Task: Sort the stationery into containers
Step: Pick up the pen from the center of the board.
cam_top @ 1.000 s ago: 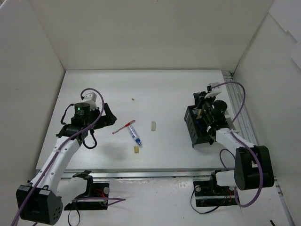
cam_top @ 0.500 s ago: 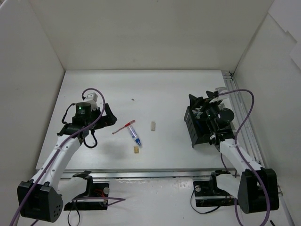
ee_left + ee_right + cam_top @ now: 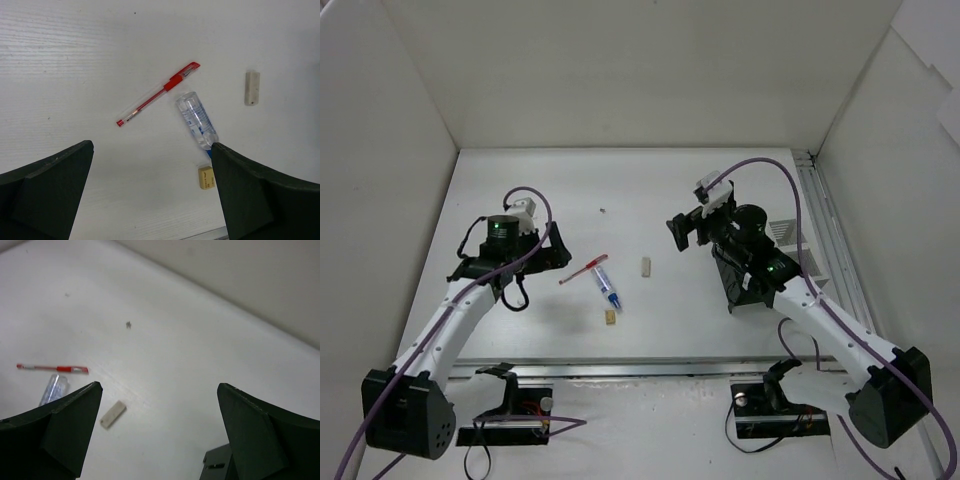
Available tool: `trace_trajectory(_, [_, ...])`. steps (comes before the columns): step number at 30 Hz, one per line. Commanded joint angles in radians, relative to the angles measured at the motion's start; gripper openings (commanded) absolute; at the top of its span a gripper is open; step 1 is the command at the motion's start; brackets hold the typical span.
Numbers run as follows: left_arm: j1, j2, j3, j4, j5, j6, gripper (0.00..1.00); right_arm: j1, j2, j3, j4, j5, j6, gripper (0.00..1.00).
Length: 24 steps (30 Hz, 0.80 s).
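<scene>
The left gripper (image 3: 152, 151) hovers above the left half of the white table (image 3: 520, 185). Its fingers are spread wide with nothing between them. The red pen (image 3: 157, 95) lies diagonally on the bare surface just ahead of it, and this looks like the piece to take first.

To pick it up cleanly, the wrist should turn until the jaws sit square across the shaft. It can then drop straight down and close near the middle or toward the thin tip end. The capped end is the worse place to grip, because the clear tube with a blue tip (image 3: 197, 121) lies just beside it, near but apart, and a finger landing there would likely nudge the tube and set it rolling.

A small yellowish eraser block (image 3: 205, 177) sits just below the tube's blue tip; whether the two touch cannot be told. Further right, and well apart from the rest, lies a longer beige eraser (image 3: 252, 88).

The right gripper (image 3: 159, 386) is reached out toward the table's middle. Its fingers are also parted and empty, and the beige eraser is the nearest item below it. That piece probably falls to the right arm, and taking it keeps both arms out of each other's path.

Behind it stands the black mesh organiser (image 3: 733, 288), partly hidden by the right forearm, so its compartments cannot be read. A pale slotted shape (image 3: 783, 229) just beyond it may be the white box. A dark speck (image 3: 128, 324) lies on the far surface, out of the way.
</scene>
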Motion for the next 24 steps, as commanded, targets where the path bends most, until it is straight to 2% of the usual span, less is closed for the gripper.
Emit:
trace_trajectory(1, [-0.020, 0.082, 0.063, 0.021, -0.038, 0.093, 1.00, 0.014, 0.035, 0.047, -0.095, 0.089, -0.014, 0.98])
trace_trajectory(5, [-0.020, 0.243, 0.115, -0.004, -0.136, 0.136, 1.00, 0.021, 0.059, 0.083, -0.158, 0.084, -0.020, 0.98])
trace_trajectory(7, [-0.020, 0.285, 0.146, -0.030, -0.127, 0.167, 0.99, 0.021, 0.065, 0.086, -0.180, 0.098, -0.026, 0.98])
trace_trajectory(12, [-0.098, 0.386, 0.166, -0.036, -0.113, 0.294, 1.00, 0.021, 0.059, 0.080, -0.189, 0.133, -0.040, 0.98])
trace_trajectory(16, [-0.116, 0.527, 0.198, -0.018, -0.128, 0.307, 1.00, 0.021, 0.065, 0.077, -0.195, 0.133, -0.047, 0.98])
trace_trajectory(20, [-0.148, 0.642, 0.283, -0.088, -0.194, 0.305, 1.00, 0.022, 0.047, 0.071, -0.211, 0.145, -0.066, 0.98])
trace_trajectory(23, [-0.174, 0.662, 0.301, -0.090, -0.240, 0.310, 0.93, 0.017, 0.027, 0.054, -0.198, 0.155, -0.072, 0.98])
trace_trajectory(24, [-0.174, 0.669, 0.308, -0.094, -0.248, 0.304, 0.82, 0.021, 0.024, 0.051, -0.198, 0.156, -0.072, 0.98])
